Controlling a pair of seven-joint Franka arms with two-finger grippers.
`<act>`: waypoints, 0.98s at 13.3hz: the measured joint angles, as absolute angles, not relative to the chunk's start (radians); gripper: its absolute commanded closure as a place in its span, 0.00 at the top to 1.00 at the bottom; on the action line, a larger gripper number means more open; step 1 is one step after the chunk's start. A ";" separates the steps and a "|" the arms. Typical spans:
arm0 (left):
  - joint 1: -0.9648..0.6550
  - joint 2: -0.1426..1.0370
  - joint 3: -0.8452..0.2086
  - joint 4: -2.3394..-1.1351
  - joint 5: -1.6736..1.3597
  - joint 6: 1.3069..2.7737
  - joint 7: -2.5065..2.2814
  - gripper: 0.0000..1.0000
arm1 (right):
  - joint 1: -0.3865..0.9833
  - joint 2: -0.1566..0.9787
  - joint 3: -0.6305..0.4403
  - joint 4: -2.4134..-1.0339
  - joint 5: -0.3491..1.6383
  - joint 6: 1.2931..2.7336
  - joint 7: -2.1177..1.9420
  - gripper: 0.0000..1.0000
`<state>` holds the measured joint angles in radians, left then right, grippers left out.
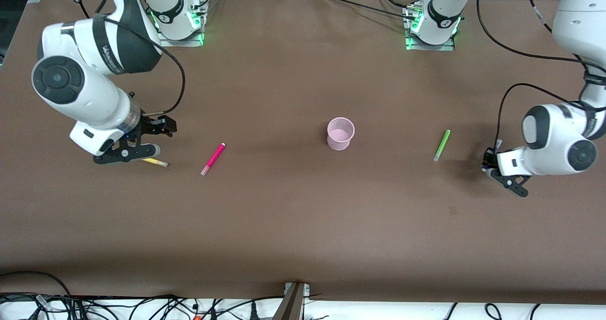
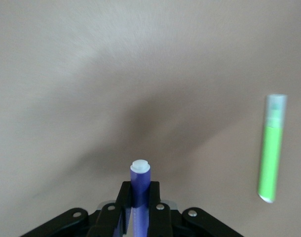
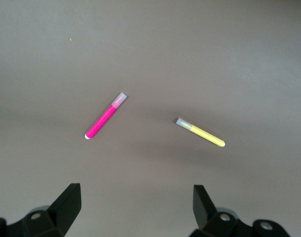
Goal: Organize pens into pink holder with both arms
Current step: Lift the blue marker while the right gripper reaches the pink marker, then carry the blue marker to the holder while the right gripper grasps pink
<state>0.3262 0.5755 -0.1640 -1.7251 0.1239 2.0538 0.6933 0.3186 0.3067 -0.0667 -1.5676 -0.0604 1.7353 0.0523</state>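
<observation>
We see broad bare brown table around the translucent pink holder, which stands upright, nothing visible inside; the left gripper pinches the purple pen beside the green pen; the right gripper, fingers spread, hovers over the yellow pen, near the magenta pen.

Both arms are bulky white shells with rounded joints capped by dark grey discs and wrapped in black bands, one band carrying pale lettering. Black cables loop loosely along each arm. The bases glow green at their feet. The right hand and left hand are black, with angular fingers and silver screws.
</observation>
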 measured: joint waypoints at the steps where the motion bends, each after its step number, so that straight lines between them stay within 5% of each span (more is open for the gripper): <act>1: 0.326 0.567 -0.172 -1.672 0.121 1.987 0.693 0.00 | 0.319 0.316 -0.067 -1.568 -0.051 1.741 0.050 1.00; 6: 0.326 0.552 -0.355 -1.475 0.100 1.690 0.698 0.00 | 0.318 0.324 -0.075 -1.649 0.090 1.841 0.056 1.00; 9: 0.306 0.550 -0.512 -1.459 -0.021 1.669 0.681 0.00 | 0.322 0.332 -0.073 -1.759 0.106 1.938 0.150 0.99; 13: 0.286 0.585 -0.522 -1.462 -0.390 1.713 0.697 0.00 | 0.364 0.346 -0.068 -1.782 0.111 1.947 0.446 0.97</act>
<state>0.2861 0.5851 -0.5216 -1.4623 -0.3898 1.7127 0.6970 0.3643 0.3459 -0.0681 -1.7818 0.1109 1.9465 0.4459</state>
